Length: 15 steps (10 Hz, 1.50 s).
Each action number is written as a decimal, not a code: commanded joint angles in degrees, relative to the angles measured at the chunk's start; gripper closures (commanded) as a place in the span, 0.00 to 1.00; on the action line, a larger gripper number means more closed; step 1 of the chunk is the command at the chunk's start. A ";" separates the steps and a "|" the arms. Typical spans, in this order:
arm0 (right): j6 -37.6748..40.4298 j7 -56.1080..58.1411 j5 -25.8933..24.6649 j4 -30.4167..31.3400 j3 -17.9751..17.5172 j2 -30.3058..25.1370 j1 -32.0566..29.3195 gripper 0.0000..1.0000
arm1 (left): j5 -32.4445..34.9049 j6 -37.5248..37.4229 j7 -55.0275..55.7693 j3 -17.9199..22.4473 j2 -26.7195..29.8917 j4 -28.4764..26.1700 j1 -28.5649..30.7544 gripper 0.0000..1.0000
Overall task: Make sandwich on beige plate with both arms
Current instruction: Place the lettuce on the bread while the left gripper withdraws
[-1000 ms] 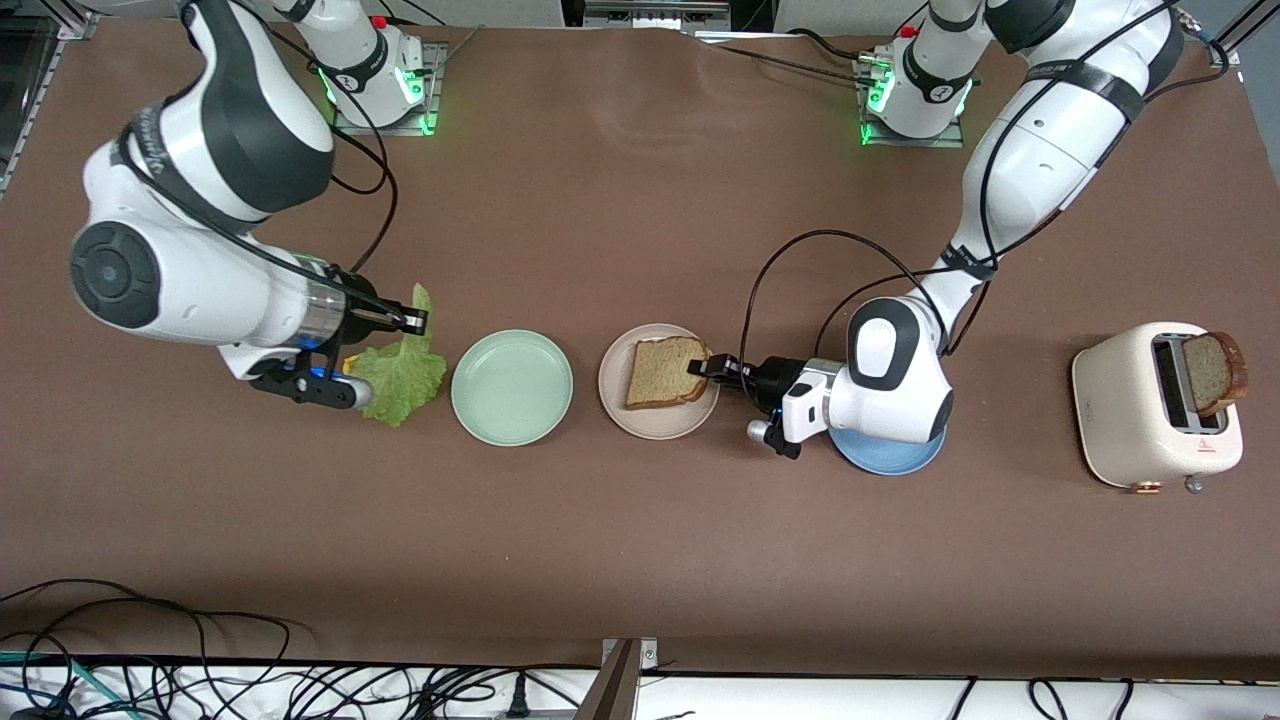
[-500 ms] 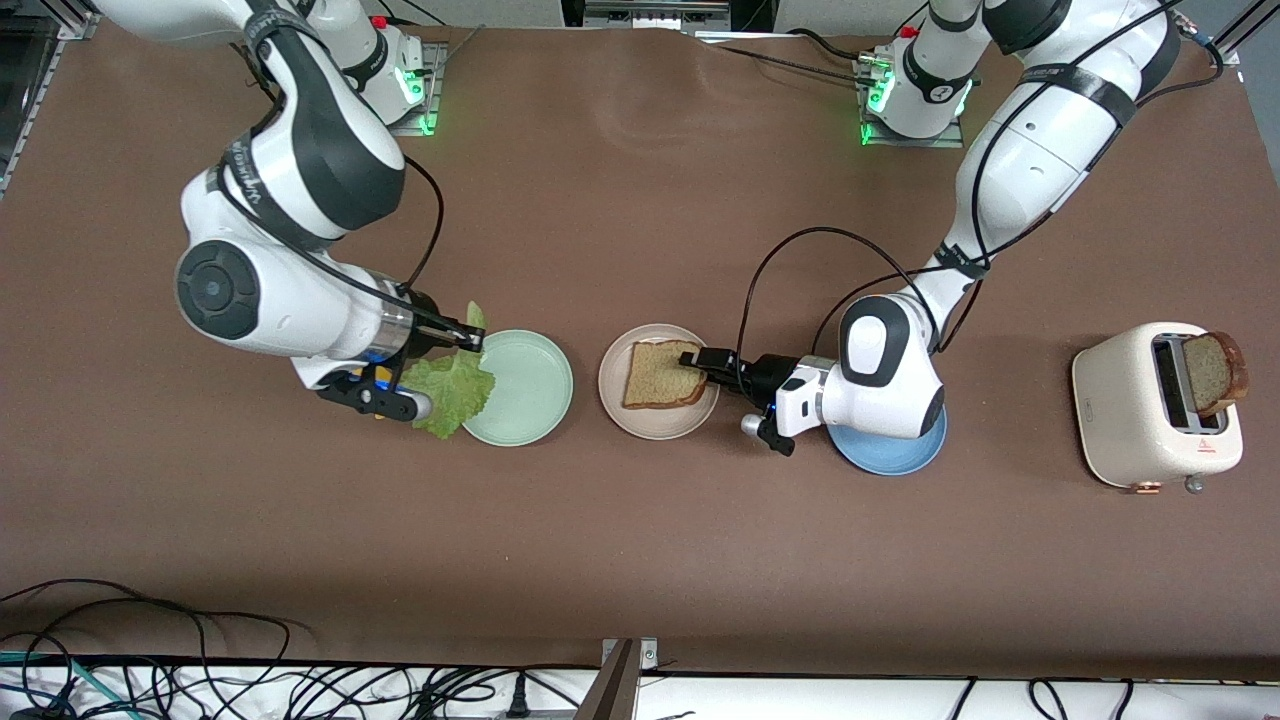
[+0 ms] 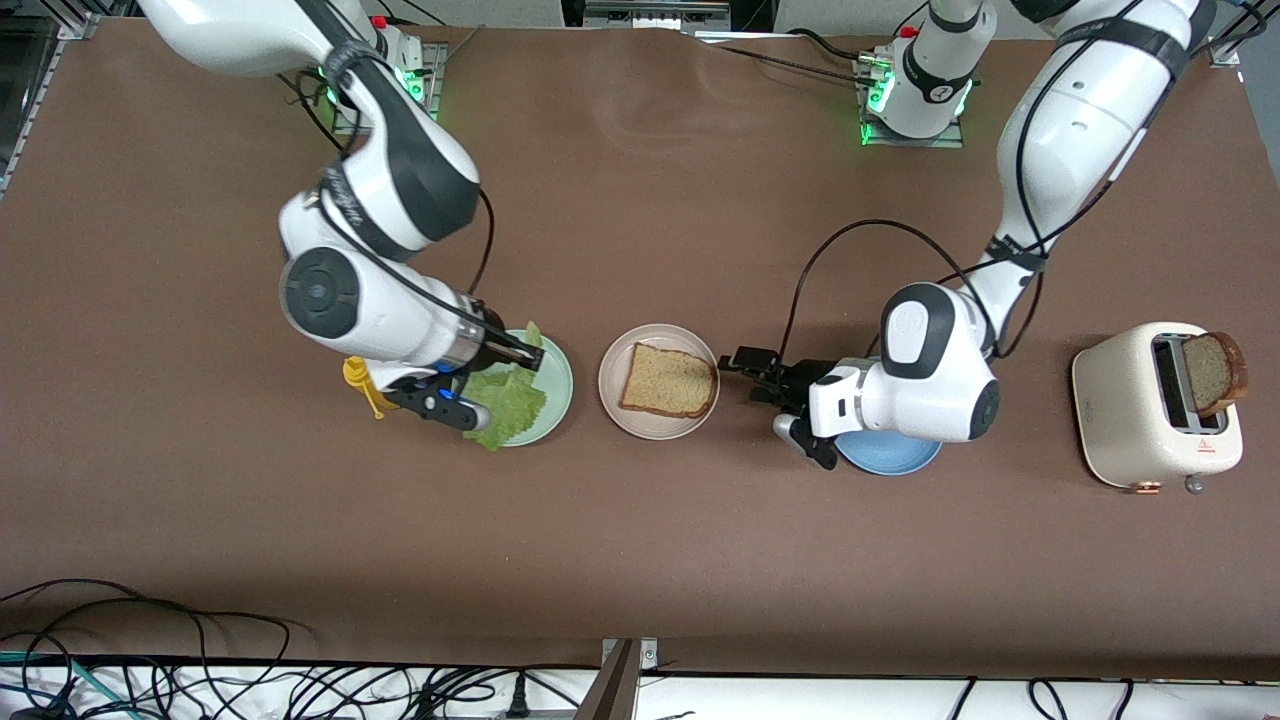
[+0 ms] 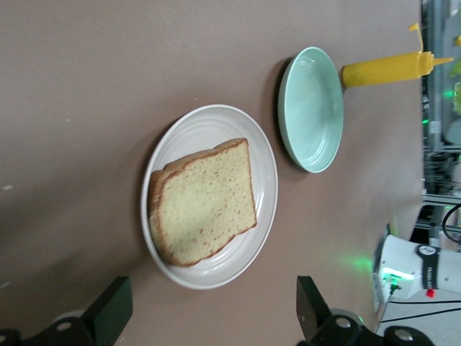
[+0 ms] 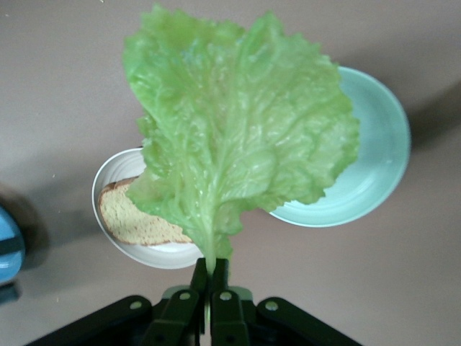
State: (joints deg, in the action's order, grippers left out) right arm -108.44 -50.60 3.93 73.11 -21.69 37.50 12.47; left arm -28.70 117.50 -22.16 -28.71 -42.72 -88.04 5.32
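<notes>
The beige plate (image 3: 611, 402) holds one slice of bread (image 3: 668, 381). My left gripper (image 3: 748, 362) is open and empty just beside the plate, toward the left arm's end; in the left wrist view (image 4: 212, 317) its jaws stand wide apart before the plate (image 4: 267, 180) and slice (image 4: 204, 202). My right gripper (image 3: 520, 355) is shut on the stem of a green lettuce leaf (image 3: 510, 396), which hangs over the mint-green plate (image 3: 558, 385). The right wrist view shows the gripper (image 5: 210, 277), the leaf (image 5: 238, 137), the beige plate (image 5: 106, 184) and the slice (image 5: 137, 216).
A cream toaster (image 3: 1120, 400) at the left arm's end holds a second bread slice (image 3: 1212, 372). A blue plate (image 3: 890, 455) lies under the left wrist. A yellow squeeze bottle (image 3: 358, 380) lies by the mint-green plate (image 4: 312, 108), toward the right arm's end.
My left gripper let go of the slice on the beige plate and drew back toward the blue plate. My right arm carried the lettuce from the table to over the mint-green plate.
</notes>
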 commanded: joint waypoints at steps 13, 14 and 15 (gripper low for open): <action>-29.81 -23.84 -6.13 -2.09 2.09 16.81 17.75 1.00 | 32.04 -27.32 28.05 -0.03 34.29 -1.09 9.26 0.00; -30.69 -24.10 -6.13 -2.09 2.09 17.34 18.20 1.00 | 32.04 -27.59 27.96 -0.20 34.29 -0.82 10.14 0.00; -30.69 -24.19 -5.86 -2.09 2.09 17.61 18.29 1.00 | 32.04 -28.63 27.87 -0.11 34.55 -0.47 10.23 0.00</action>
State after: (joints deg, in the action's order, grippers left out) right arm -138.35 -73.36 -1.22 72.96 -19.91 53.49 29.90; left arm 2.34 90.42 5.91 -28.53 -9.42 -88.28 14.94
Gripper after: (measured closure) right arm 0.965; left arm 0.000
